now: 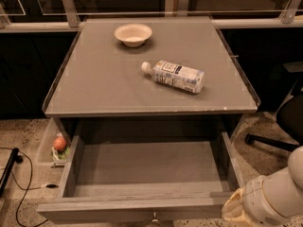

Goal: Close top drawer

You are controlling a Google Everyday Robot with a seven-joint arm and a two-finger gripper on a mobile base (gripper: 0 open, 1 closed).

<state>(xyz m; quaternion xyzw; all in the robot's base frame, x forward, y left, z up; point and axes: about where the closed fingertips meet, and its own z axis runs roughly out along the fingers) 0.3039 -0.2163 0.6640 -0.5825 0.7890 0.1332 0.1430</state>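
Note:
The top drawer (pixel 142 171) is a wide, shallow grey drawer under the tabletop (pixel 94 84). It stands pulled far out and its inside is bare. Its flat front (pixel 104 211) runs along the bottom of the camera view, with a small round metal knob (pixel 154 217) at centre. My gripper (pixel 235 210) is at the bottom right, at the end of the white arm (pixel 277 197). It sits just beside the right end of the drawer front. Part of it is cut off by the picture's edge.
On the tabletop a cream bowl (pixel 133 34) stands at the back and a plastic bottle (pixel 173 75) lies on its side. A floor bin (pixel 47 143) with an orange ball (pixel 59 143) is left of the drawer. Cables (pixel 14 174) lie left, a chair base (pixel 270 143) right.

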